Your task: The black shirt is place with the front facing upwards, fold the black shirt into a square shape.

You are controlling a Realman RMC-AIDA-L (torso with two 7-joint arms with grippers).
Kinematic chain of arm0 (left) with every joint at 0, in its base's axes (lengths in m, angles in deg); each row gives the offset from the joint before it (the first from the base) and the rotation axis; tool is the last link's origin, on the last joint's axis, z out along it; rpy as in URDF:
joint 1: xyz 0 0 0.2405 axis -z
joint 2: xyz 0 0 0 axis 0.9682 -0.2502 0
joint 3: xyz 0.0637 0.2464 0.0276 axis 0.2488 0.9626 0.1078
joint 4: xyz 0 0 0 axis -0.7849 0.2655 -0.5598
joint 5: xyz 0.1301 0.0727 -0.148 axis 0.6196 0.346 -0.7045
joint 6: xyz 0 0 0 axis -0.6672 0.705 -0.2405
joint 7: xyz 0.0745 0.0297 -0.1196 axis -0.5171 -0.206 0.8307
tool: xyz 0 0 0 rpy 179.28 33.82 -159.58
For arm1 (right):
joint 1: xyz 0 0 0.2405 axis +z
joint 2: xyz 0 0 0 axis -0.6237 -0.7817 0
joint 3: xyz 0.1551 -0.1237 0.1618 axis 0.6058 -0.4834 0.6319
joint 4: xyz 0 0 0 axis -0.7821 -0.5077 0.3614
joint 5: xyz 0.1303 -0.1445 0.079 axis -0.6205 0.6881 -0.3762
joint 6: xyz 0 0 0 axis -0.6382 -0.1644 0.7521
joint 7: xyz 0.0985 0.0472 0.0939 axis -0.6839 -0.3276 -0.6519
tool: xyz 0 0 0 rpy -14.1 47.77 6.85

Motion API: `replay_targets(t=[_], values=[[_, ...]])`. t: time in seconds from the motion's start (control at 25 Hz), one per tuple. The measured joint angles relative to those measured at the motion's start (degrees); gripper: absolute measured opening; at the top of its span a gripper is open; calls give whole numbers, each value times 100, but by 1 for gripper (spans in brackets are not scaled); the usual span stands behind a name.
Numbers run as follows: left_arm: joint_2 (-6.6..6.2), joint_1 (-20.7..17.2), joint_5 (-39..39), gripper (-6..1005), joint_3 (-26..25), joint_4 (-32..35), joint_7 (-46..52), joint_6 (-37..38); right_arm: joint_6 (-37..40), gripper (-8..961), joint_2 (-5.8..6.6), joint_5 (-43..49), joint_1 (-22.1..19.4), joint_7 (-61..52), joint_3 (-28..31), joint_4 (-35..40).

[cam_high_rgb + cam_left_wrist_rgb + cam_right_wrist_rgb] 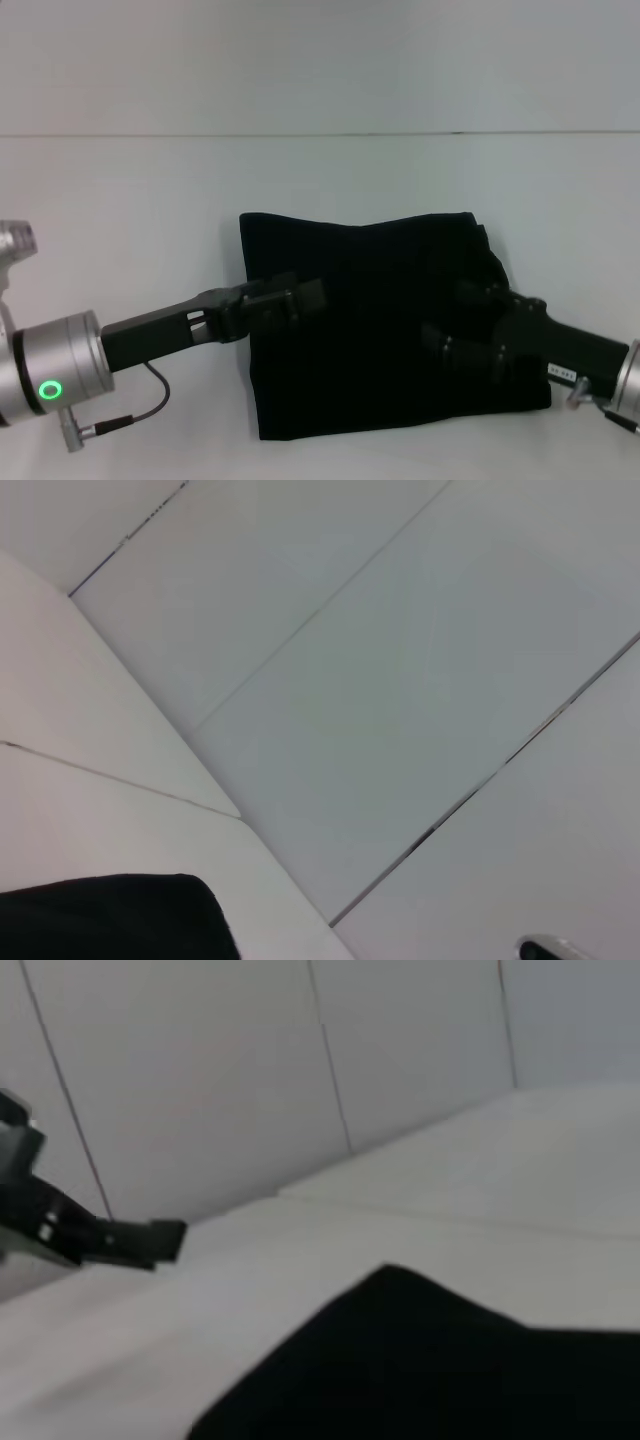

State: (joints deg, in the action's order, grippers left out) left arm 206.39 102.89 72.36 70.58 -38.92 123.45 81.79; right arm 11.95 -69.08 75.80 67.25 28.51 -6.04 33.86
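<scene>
The black shirt (380, 330) lies on the white table (130, 220) as a roughly rectangular folded shape with a lumpy right edge. My left gripper (303, 298) reaches in from the left and sits low over the shirt's left edge, at about mid-height. My right gripper (452, 328) comes in from the lower right and rests over the shirt's right half. Both are black against the black cloth. A rounded piece of the shirt (110, 918) shows in the left wrist view. The right wrist view holds a shirt corner (430, 1360) and the left arm's gripper (110, 1238) farther off.
The table's back edge (320, 134) meets a pale panelled wall. A thin cable (150, 400) loops down from my left forearm near the table's front left. Bare table surface surrounds the shirt on its left, far and right sides.
</scene>
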Motion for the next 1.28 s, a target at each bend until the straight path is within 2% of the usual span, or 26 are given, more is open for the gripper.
replay_targets(t=[0.32,0.8,1.12,1.28], values=[[-18,-30,-5,969,-10,23,-4,-131,-289,934,18,-26,-267,-59,24,-86],[-17,-35,-5,968,-236,1,-8,-255,-695,934,26,-38,-379,-449,148,-88],[-25,-53,-5,968,-302,18,-17,-283,141,934,26,-53,-518,-144,602,184],[-26,-57,-5,968,-367,13,-18,-290,321,935,1,-57,-336,297,727,146]])
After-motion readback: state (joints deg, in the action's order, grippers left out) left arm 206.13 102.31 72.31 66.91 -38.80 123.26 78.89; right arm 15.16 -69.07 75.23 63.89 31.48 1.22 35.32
